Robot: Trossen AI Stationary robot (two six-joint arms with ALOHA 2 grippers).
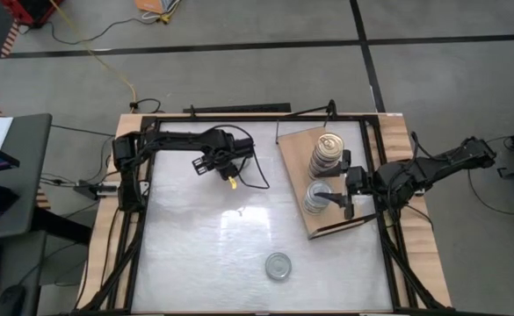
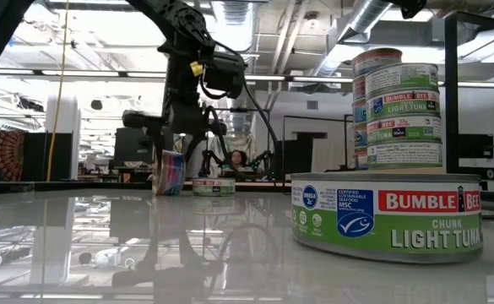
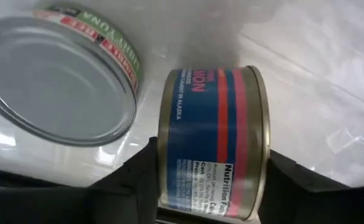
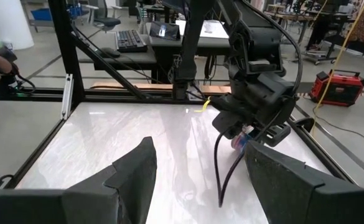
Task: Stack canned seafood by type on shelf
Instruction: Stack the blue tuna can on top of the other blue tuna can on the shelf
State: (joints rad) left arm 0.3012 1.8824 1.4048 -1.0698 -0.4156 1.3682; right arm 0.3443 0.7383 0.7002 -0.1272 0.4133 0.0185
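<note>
Open white tabletop (image 1: 195, 254) is lying across the lower left and centre of the high view, with one lone tin (image 1: 278, 265) sitting at lower centre. The left arm (image 1: 186, 145) is crossing the upper left; tin stacks (image 1: 325, 156) are crowding the board (image 1: 362, 219) at right.

My arms are dark, jointed and angular, with black cables looping along them. My left gripper (image 1: 230, 178) carries a small yellow tag; my right gripper (image 4: 197, 180) has broad, matte black fingers.
</note>
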